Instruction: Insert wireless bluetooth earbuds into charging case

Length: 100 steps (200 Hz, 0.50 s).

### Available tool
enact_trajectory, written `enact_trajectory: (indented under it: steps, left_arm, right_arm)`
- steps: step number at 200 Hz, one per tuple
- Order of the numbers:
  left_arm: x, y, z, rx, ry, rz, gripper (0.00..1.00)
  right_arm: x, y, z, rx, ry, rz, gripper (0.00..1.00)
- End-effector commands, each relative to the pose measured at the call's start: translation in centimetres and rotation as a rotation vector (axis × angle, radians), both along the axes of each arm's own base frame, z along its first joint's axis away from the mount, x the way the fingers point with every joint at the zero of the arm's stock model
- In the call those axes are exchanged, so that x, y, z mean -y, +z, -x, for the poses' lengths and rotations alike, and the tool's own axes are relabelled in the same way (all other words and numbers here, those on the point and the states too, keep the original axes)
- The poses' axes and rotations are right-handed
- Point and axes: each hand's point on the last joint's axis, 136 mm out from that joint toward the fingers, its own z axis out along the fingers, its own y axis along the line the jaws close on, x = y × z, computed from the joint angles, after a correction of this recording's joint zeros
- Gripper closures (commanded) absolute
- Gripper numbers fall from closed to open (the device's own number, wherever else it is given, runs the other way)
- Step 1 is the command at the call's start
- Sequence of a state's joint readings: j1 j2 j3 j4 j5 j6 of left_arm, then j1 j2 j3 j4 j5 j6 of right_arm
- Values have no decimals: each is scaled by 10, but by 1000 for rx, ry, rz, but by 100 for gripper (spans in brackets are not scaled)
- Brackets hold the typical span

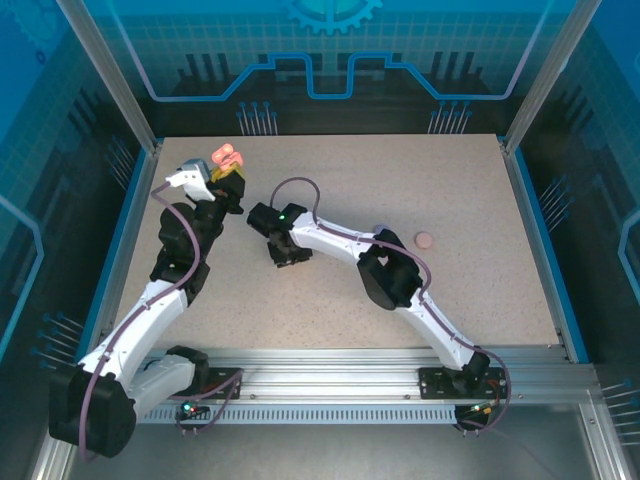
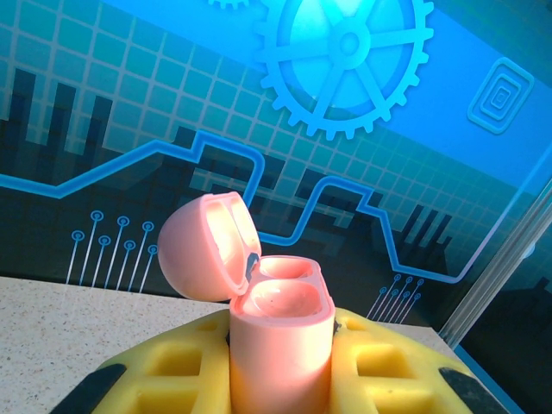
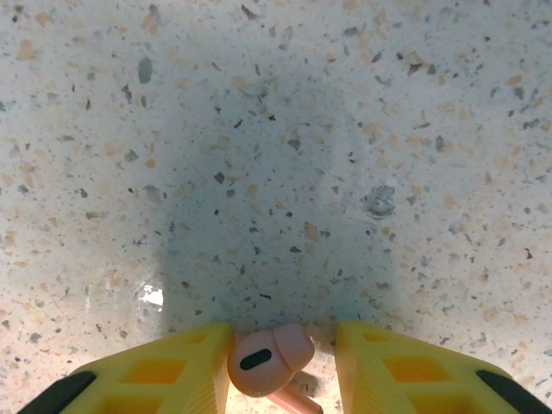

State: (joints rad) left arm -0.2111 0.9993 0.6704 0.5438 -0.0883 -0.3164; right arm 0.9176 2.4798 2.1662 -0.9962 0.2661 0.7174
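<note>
A pink charging case (image 2: 280, 336) stands upright between the yellow fingers (image 2: 164, 366) of my left gripper (image 2: 281, 366), which is shut on it. Its lid (image 2: 207, 246) is swung open to the left and both wells are empty. From above, the case (image 1: 228, 158) is held off the table at the back left by that left gripper (image 1: 232, 180). My right gripper (image 3: 283, 343) is low over the table, jaws apart. A pink earbud (image 3: 259, 360) lies between them, against the left finger, with a gap to the right finger (image 3: 379, 362). That right gripper (image 1: 283, 256) sits mid-table.
A second small pink piece (image 1: 424, 239) lies on the speckled table (image 1: 470, 290) to the right of my right arm. Blue glass walls and a raised rim (image 1: 530, 230) close in the table.
</note>
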Motion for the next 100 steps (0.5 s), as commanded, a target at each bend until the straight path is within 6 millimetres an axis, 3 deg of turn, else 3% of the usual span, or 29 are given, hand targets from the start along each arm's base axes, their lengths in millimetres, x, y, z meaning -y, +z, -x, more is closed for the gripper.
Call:
enact_trajectory:
  steps: [1,100]
  left_arm:
    - [2,19,3,43,-19,25,100]
    - [3,17,3,35,-28,20,100]
  right_arm:
    - [11,-21,-8,-22,7,23,63]
    - [4,-32,-9,-30,135,34,65]
